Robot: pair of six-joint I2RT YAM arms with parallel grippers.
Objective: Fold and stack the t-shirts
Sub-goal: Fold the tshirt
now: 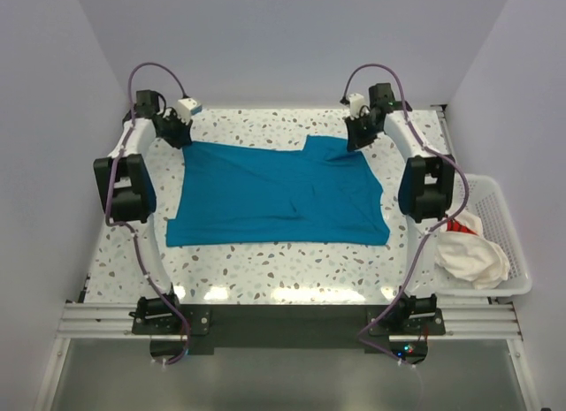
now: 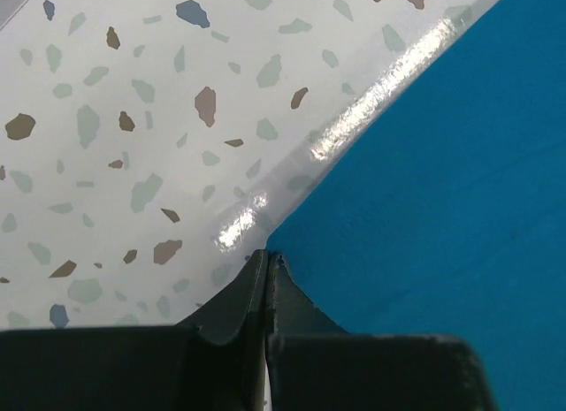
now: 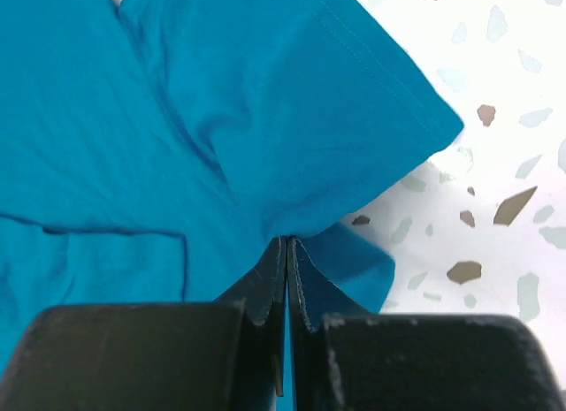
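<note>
The teal-blue t-shirt [image 1: 279, 194] lies spread on the speckled table, with its far right part folded over. My left gripper [image 1: 177, 131] is at the shirt's far left corner. In the left wrist view its jaws are shut [image 2: 268, 255] right on the corner of the teal cloth [image 2: 442, 181]. My right gripper [image 1: 361, 135] is at the shirt's far right edge. Its jaws are shut [image 3: 288, 241] on a pinch of teal cloth [image 3: 265, 102], with the sleeve showing beside them. The white t-shirt with red marks [image 1: 473, 252] lies crumpled in the basket.
A white plastic mesh basket [image 1: 506, 218] hangs off the table's right edge beside the right arm. Grey walls close in at the back and both sides. Bare speckled tabletop [image 1: 265, 265] shows in front of the shirt.
</note>
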